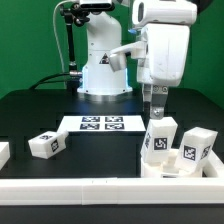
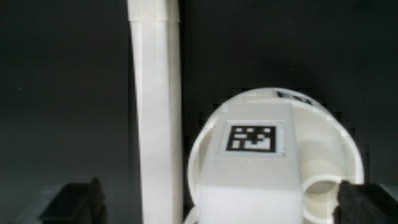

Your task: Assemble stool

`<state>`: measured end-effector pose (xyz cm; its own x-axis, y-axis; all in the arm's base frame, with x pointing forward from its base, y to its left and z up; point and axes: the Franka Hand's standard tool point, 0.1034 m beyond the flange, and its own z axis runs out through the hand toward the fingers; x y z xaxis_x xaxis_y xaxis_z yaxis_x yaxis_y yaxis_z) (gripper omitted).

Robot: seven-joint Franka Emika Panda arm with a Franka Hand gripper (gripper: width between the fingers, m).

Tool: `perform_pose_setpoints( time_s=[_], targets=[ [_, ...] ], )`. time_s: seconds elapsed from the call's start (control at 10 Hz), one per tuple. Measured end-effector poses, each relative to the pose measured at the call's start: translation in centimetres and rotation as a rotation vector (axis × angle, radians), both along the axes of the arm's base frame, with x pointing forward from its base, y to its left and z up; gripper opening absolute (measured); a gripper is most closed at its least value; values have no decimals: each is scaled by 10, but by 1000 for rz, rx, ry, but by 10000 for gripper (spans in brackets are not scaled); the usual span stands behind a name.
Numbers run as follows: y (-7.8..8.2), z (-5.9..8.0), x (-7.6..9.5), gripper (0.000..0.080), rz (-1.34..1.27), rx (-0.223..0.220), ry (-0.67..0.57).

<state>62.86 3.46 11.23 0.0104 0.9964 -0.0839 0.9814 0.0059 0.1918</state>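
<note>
Hovering over seat (image 2: 267,165) beside rail (image 2: 157,100) | end effector (image 2: 228,202) spread apart | one leg (image 1: 47,143) lying well apart

robotics lab, green backdrop (image 1: 30,40), black table (image 1: 35,110), marker board (image 1: 100,123), fixed robot arm (image 1: 104,70)

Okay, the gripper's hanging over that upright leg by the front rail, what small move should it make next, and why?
Probably a small sideways shift to centre, before lowering. The gripper is open and empty above the leg, but the wrist view shows it nearer one finger, with the rail also between them.
</note>
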Motion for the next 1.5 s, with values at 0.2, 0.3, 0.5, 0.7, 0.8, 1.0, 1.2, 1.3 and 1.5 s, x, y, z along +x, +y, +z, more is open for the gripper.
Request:
perform_pose_setpoints(
  time_s=[0.2,0.3,0.5,0.7,0.8,1.0,1.2,1.3,1.5],
  targets=[
    [-1,-4,-1,649,83,-30,12],
    [0,-9,-1,649,104,-36,22],
    [3,-17,-2,649,79,-30,30],
    [5,-25,-5,649,77,-28,40],
    [5,-26,-5,649,75,-29,42],
    [4,-27,-5,375,73,-29,43],
    [3,-25,-5,375,57,-26,38],
    [3,-25,-4,349,40,-23,37],
    [3,-25,-4,349,-11,-13,32]
  ],
)
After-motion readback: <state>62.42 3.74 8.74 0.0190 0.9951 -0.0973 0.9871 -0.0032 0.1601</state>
